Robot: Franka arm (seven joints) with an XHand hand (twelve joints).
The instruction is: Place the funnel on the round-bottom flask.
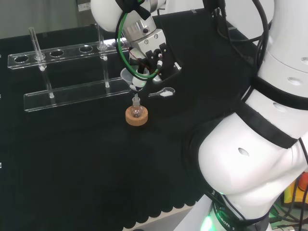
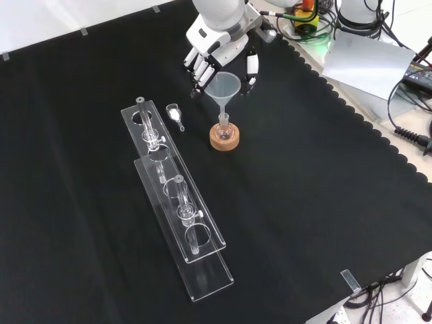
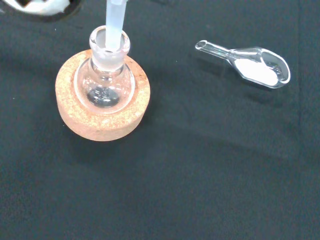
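Note:
A clear funnel [image 2: 223,87] stands upright over the small round-bottom flask [image 2: 224,127], which sits on a cork ring [image 2: 224,140]. The wrist view has the funnel's stem [image 3: 114,22] inside the flask's neck [image 3: 109,46], with the cork ring [image 3: 102,122] under the bulb. The hand [image 2: 217,48] hangs just behind and above the funnel. Its fingers [image 2: 196,73] and thumb [image 2: 252,65] are curled on either side of the funnel's cone. In the head view the hand [image 1: 155,57] sits right of the funnel [image 1: 127,76], above the flask [image 1: 136,110].
A small glass scoop [image 2: 175,115] with white powder lies on the cloth beside the flask, also shown as scoop [image 3: 250,67]. One long clear two-tier rack with glass tubes stands to the left in the front view, and as a rack beyond the flask in the head view.

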